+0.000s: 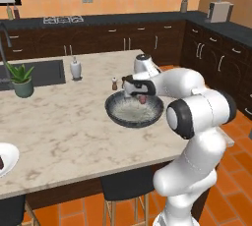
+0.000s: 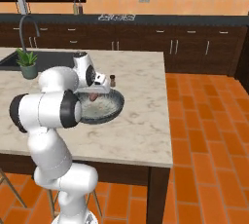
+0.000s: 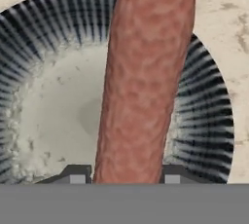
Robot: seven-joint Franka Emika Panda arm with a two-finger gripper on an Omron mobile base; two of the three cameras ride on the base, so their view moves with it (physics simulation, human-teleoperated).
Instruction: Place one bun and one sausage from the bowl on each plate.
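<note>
My gripper is shut on a reddish-brown sausage, which hangs just above the dark grey-blue bowl. In the hand view the sausage runs up between my two fingertips, with the bowl's speckled grey inside behind it. From the right base view the gripper and the sausage sit over the bowl's left part. A white plate lies at the island's near left edge, a dark thing on it cut off by the frame. The light grey plate is out of view.
A small pepper shaker stands just behind the bowl. Farther left are a soap dispenser, a potted plant and a dark sink. The island's right edge drops to orange floor tiles.
</note>
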